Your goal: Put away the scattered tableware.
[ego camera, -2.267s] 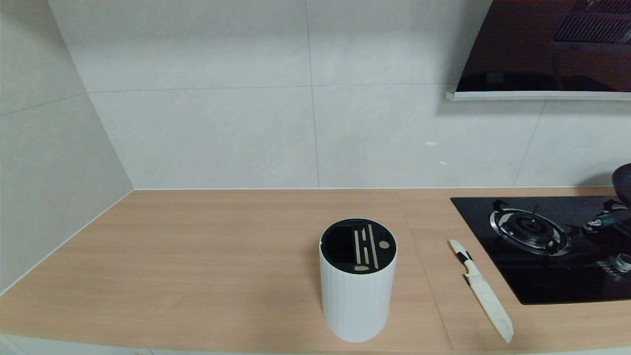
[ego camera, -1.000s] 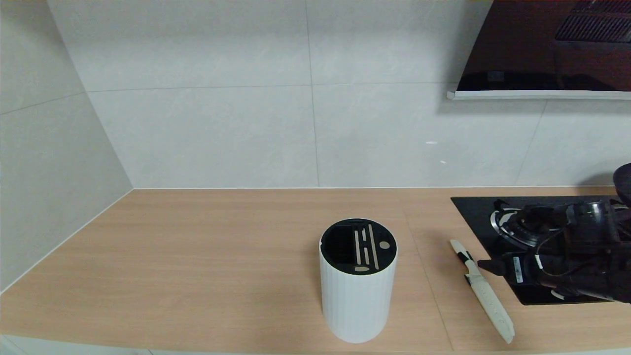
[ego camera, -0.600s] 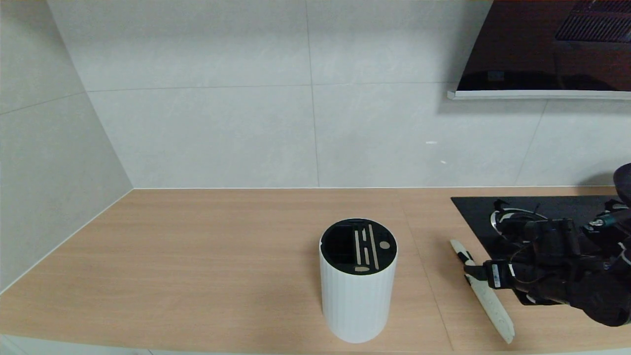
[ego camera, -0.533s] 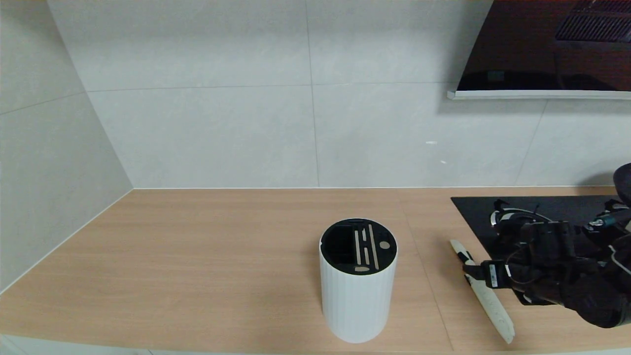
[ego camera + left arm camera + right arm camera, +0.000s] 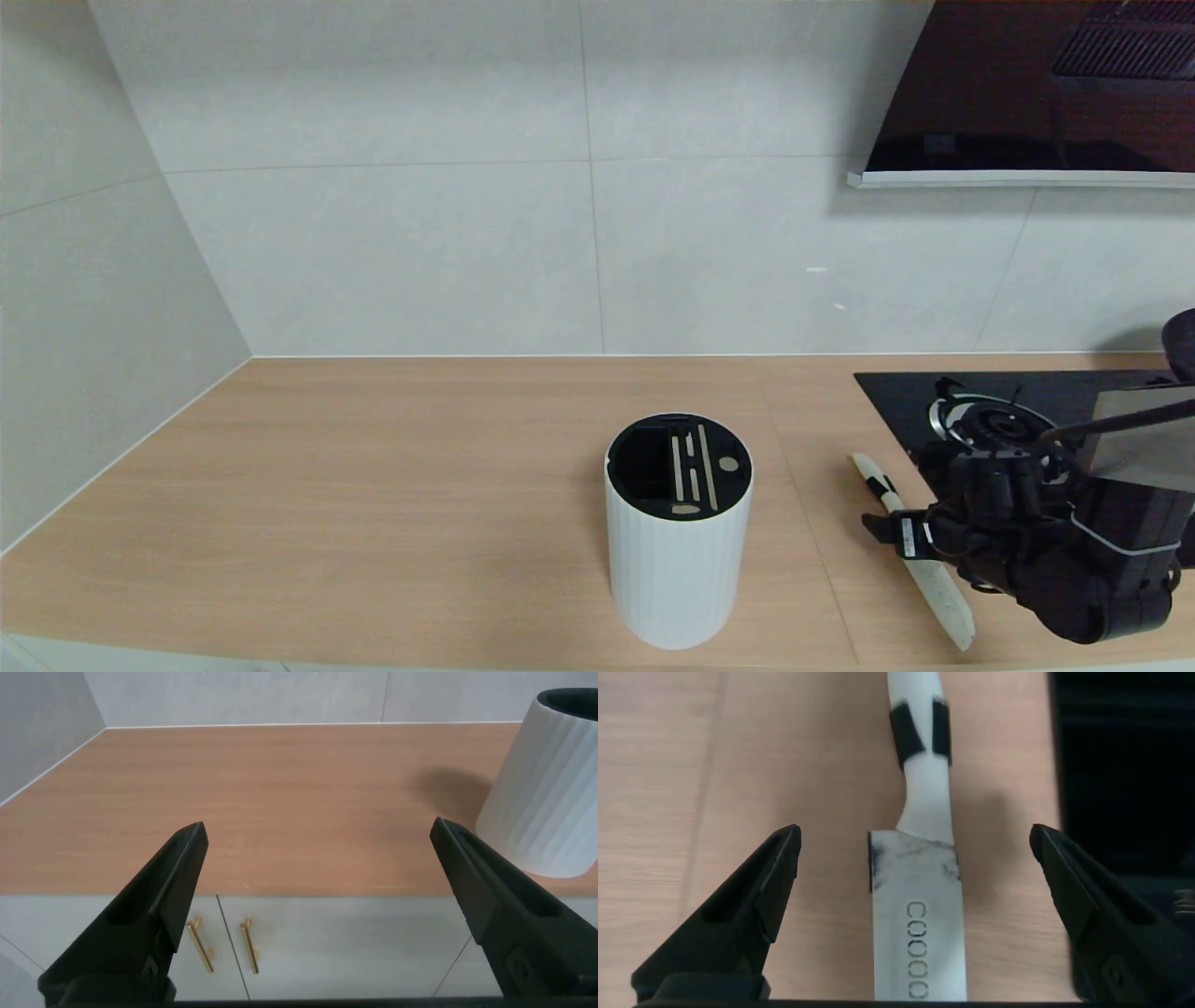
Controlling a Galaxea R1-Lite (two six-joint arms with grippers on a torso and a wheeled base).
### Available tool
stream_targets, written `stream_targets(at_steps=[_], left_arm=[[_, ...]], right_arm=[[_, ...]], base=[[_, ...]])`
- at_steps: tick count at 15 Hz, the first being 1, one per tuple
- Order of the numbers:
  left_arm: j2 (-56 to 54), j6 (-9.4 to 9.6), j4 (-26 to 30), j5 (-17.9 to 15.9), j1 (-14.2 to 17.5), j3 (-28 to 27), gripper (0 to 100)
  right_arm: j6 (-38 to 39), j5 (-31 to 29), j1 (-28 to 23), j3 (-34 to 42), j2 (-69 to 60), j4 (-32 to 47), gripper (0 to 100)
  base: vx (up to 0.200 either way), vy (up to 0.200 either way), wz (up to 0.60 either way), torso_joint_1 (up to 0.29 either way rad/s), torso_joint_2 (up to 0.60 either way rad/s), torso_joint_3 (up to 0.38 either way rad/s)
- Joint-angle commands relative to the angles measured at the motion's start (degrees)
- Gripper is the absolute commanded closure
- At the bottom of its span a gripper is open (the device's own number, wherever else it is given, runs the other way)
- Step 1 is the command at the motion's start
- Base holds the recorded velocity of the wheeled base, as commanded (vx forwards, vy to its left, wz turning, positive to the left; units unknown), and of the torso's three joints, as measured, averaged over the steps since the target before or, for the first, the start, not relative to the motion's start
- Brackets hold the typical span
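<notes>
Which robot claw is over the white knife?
The right gripper, open, is over the knife beside the stove. The left gripper hangs open at the counter's front edge, near the white holder.

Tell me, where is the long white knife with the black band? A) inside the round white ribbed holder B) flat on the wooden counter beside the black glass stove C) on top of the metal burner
B: the long white knife lies flat on the wooden counter, just beside the black glass stove.
</notes>
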Motion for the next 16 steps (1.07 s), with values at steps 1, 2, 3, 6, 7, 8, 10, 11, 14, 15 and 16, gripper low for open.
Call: stream_targets(at_steps=[1,2,3,6,7,8,10,11,14,15,16], left_arm=[[0.02,-0.01,0.0,0.0,0.02,0.01,0],[0.02,-0.01,0.0,0.0,0.02,0.01,0],[0.02,-0.01,0.0,0.0,0.02,0.01,0],[0.02,-0.01,0.0,0.0,0.02,0.01,0],[0.02,-0.01,0.0,0.0,0.02,0.01,0],[0.02,-0.01,0.0,0.0,0.02,0.01,0],[0.02,-0.01,0.0,0.0,0.02,0.01,0],[0.02,-0.01,0.0,0.0,0.02,0.01,0],[0.02,-0.01,0.0,0.0,0.02,0.01,0],[0.02,-0.01,0.0,0.0,0.02,0.01,0],[0.02,-0.01,0.0,0.0,0.02,0.01,0]], right_arm=[[-0.09,-0.04,-0.06,-0.15,2.64,-1.93,0],[0.0,-0.21,-0.06,-0.15,2.9,-2.1,0],[-0.09,-0.47,-0.06,-0.24,3.08,-2.1,0],[0.0,-1.18,-0.06,-0.94,4.05,-2.19,0],[0.0,-1.62,-0.06,-1.12,4.22,-2.19,0],[0.0,-1.71,-0.06,-1.3,4.31,-2.19,0],[0.0,-1.71,-0.06,-1.3,4.31,-2.19,0],[0.0,-1.71,-0.14,-1.3,4.31,-2.19,0],[0.0,-1.71,-0.14,-1.21,4.31,-2.19,0],[-0.09,-1.71,-0.14,-1.21,4.22,-2.19,100],[-0.09,-1.71,-0.14,-1.03,4.31,-2.19,100]], base=[[0.0,0.0,0.0,0.0,0.0,0.0],[0.0,0.0,0.0,0.0,0.0,0.0],[0.0,0.0,0.0,0.0,0.0,0.0],[0.0,0.0,0.0,0.0,0.0,0.0],[0.0,0.0,0.0,0.0,0.0,0.0],[0.0,0.0,0.0,0.0,0.0,0.0],[0.0,0.0,0.0,0.0,0.0,0.0],[0.0,0.0,0.0,0.0,0.0,0.0],[0.0,0.0,0.0,0.0,0.0,0.0],[0.0,0.0,0.0,0.0,0.0,0.0],[0.0,0.0,0.0,0.0,0.0,0.0]])
